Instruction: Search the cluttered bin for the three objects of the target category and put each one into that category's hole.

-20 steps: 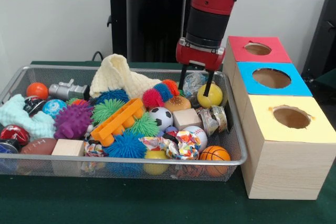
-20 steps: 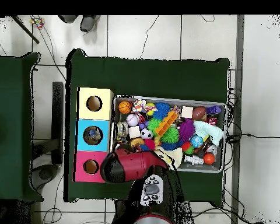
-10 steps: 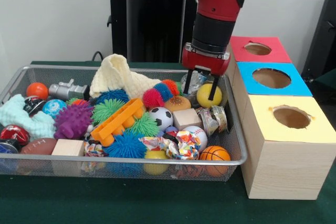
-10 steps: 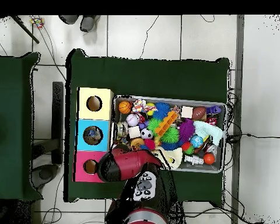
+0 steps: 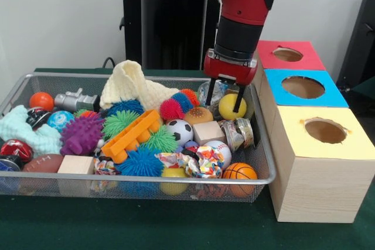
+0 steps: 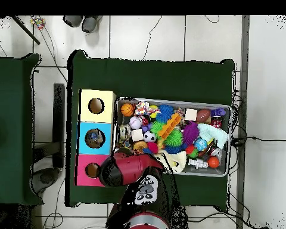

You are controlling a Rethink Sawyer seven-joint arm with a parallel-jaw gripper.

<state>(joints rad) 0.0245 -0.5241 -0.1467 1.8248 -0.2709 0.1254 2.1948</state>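
One gripper (image 5: 224,98), mine, fingers spread, hanging at the bin's (image 5: 265,162) far right corner with nothing pinched. Left finger stands beside a crinkled foil ball (image 5: 215,91); right finger crosses the front of a yellow ball (image 5: 232,107).

Change on record: a second ago I sat slightly higher and further left, at the yellow ball; I have since sunk and drifted right a little, toward the boxes. The ball has not come with me. It rests in the same spot, so I judge the grasp missed or was given up, and no object is on its way to a hole.

Items just beside: burger toy (image 5: 198,115), wooden cube (image 5: 208,131), tape rolls (image 5: 241,132), soccer ball (image 5: 180,131).

Items further out: orange tray toy (image 5: 130,135), spiky balls in blue, green and purple, cream cloth (image 5: 130,82), basketball (image 5: 239,172).

Boxes to the right of the bin: red box (image 5: 287,55), blue box (image 5: 304,88), yellow box (image 5: 324,132), each with one hole on top. In the overhead view the blue hole seems to hold something already; the arm hides my gripper there.

Outstanding: the yellow ball, if it is the target, needs another descent, centred on it.
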